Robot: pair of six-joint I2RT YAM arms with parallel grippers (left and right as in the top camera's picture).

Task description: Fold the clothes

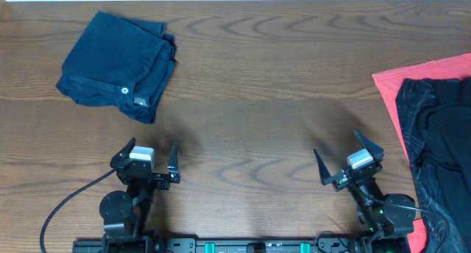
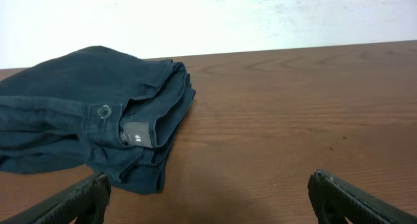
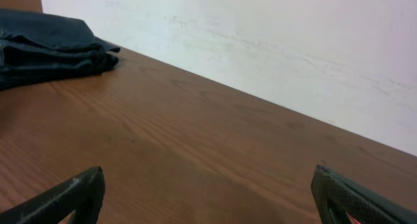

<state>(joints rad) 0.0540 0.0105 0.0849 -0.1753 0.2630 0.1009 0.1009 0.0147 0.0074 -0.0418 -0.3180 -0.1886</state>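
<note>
At the near edge, toward 7 o'clock in the overhead view, the left tool (image 1: 154, 151) is seen with its fingers spread wide and nothing between them. Toward 5 o'clock the right tool (image 1: 337, 146) is likewise spread apart and empty. Bare brown wooden surface (image 1: 250, 120) is seen ahead of both.

Just beside the right tool, from 3 to 5 o'clock, a heap of unfolded clothes (image 1: 434, 165) is found at the right edge. A black garment (image 1: 441, 128) is laid crumpled over a red garment (image 1: 390, 87), whose border is exposed on the side toward the centre. The fingers of the right tool are apart from the heap.

Farther off, at 10 o'clock, a folded dark-blue garment (image 1: 110, 58) is found, well apart from both tools. In the left wrist view a round button (image 2: 103, 111) and a small dark label (image 2: 138, 134) are shown on its near side. A white wall (image 3: 260, 28) is seen beyond the far edge.
</note>
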